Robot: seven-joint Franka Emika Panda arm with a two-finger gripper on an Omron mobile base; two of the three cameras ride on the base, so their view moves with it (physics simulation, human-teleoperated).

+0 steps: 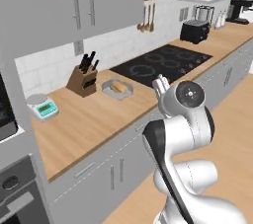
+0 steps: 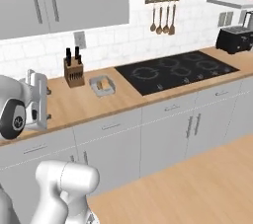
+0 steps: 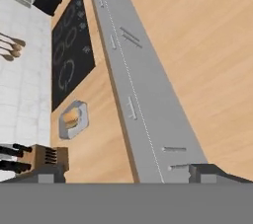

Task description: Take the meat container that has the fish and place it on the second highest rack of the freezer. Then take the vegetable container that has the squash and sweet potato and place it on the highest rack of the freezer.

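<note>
The end effector (image 3: 128, 171) hangs empty above the worktop (image 1: 94, 119) edge, its fingertips (image 3: 47, 173) spread wide apart and looking down the cabinet fronts, which reads as a carry pose while the base lines up, not a reach. The tray (image 3: 73, 119) with orange and tan pieces, likely the squash and sweet potato (image 1: 118, 87), lies flat on the worktop well ahead of the end effector, between the knife block (image 1: 83, 81) and the hob (image 1: 160, 64), set back from the edge. That it sits untouched suggests its step is not yet begun.
</note>
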